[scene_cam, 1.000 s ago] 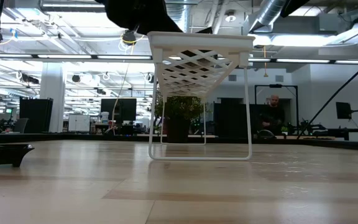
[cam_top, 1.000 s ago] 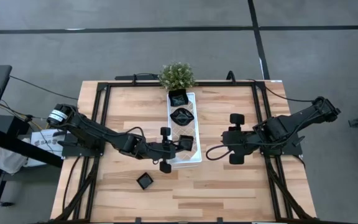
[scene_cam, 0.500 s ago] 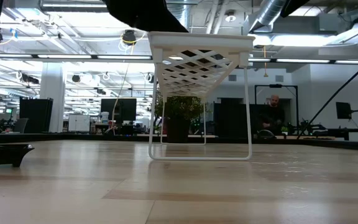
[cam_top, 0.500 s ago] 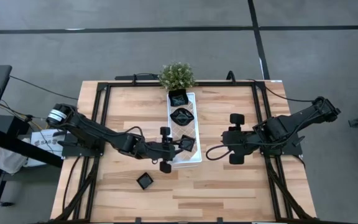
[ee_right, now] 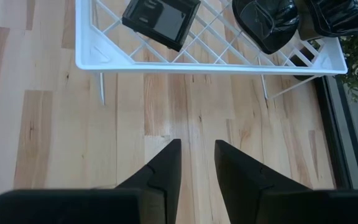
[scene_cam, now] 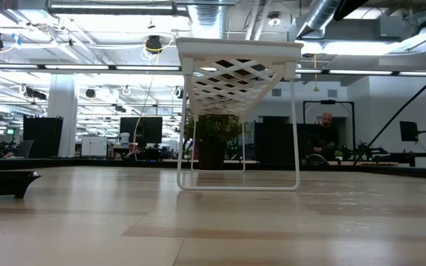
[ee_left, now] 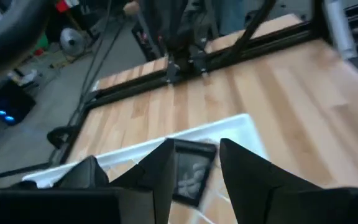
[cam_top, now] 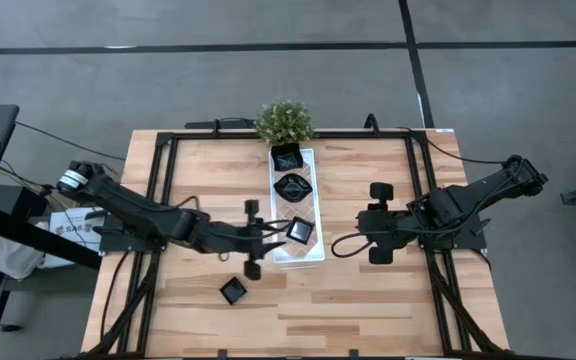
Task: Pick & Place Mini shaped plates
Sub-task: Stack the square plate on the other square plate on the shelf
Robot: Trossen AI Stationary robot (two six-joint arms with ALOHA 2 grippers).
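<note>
Three glossy black mini plates lie on the white lattice tray [cam_top: 273, 200]: a square one [cam_top: 299, 230] at its near end, a wavy one [cam_top: 294, 187] in the middle and one [cam_top: 286, 156] at its far end. A fourth plate [cam_top: 232, 291] rests on the table, near and left of the tray. My left gripper [cam_top: 271, 238] stands open just left of the square plate [ee_left: 191, 171], which shows between and beyond its fingers. My right gripper [cam_top: 366, 222] waits open to the tray's right, pointing at the tray [ee_right: 197, 65].
A potted plant [cam_top: 285, 122] stands at the table's far edge, behind the tray. Black frame rails [cam_top: 164, 180] run along the left, right and far sides of the table. The tray stands raised on thin legs [scene_cam: 297, 133]. Bare wood lies along the near edge.
My left gripper has opened and let go of the square plate, then risen a little beside it. The plate stays on the tray's near end. In the low view the arm has left the picture.
</note>
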